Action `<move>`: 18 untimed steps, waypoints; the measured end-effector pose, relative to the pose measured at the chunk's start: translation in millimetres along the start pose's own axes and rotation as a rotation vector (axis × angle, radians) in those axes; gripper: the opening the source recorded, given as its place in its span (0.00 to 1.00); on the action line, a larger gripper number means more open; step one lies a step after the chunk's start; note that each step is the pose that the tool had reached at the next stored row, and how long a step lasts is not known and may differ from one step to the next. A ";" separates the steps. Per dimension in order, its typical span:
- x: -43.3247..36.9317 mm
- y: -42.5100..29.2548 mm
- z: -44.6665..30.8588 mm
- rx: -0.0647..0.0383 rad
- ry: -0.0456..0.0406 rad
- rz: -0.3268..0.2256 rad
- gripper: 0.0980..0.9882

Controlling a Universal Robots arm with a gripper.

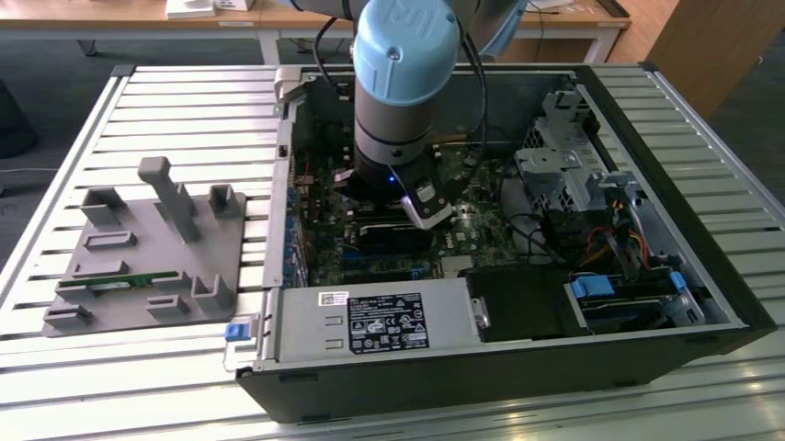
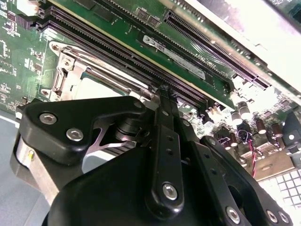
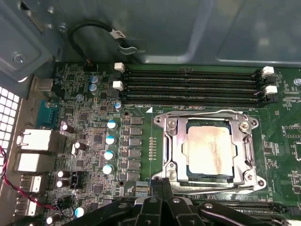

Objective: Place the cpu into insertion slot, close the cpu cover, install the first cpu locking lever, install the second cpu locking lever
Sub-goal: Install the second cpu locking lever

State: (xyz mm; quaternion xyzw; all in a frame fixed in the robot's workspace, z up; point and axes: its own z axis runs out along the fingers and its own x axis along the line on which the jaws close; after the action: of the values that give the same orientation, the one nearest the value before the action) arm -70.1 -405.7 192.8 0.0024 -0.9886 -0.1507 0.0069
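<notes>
In the first wrist view the cpu [image 3: 209, 149] lies flat in the insertion slot [image 3: 159, 120], its dull silver top showing. The cpu cover [image 3: 172, 141] is down around it, framing the chip. One thin wire locking lever [image 3: 202, 112] runs along the socket side next to the memory slots. Another lever [image 3: 221, 188] runs along the side nearest my gripper [image 3: 161, 184]. The gripper's black fingers are pressed together at the socket's corner, with nothing visible between them. The second wrist view shows the shut gripper [image 2: 162, 92] just beside the cover [image 2: 66, 70]. From the exterior view, the gripper [image 1: 424, 213] hangs low over the motherboard.
The motherboard sits inside an open black computer case [image 1: 687, 358] on a slatted table. Long black memory slots [image 3: 193, 84] lie beside the socket, with capacitors [image 3: 111, 140] on another side. A drive cage and cables [image 1: 576, 184] fill the exterior view's right. A grey fixture plate [image 1: 147, 248] lies outside the case.
</notes>
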 end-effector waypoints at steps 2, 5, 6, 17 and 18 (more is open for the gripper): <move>0.0 -0.1 0.3 -0.003 0.0000 0.000 0.01; 0.0 -0.2 0.7 -0.007 0.0000 0.000 0.01; 0.0 -0.3 0.9 -0.008 0.0000 0.000 0.01; -0.1 -0.9 3.1 -0.024 -0.0003 0.000 0.01; 0.0 -1.0 3.4 -0.024 -0.0003 0.000 0.01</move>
State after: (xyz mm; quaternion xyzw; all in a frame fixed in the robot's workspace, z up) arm -70.1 -405.7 189.2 0.0026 -0.9867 -0.1626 0.0067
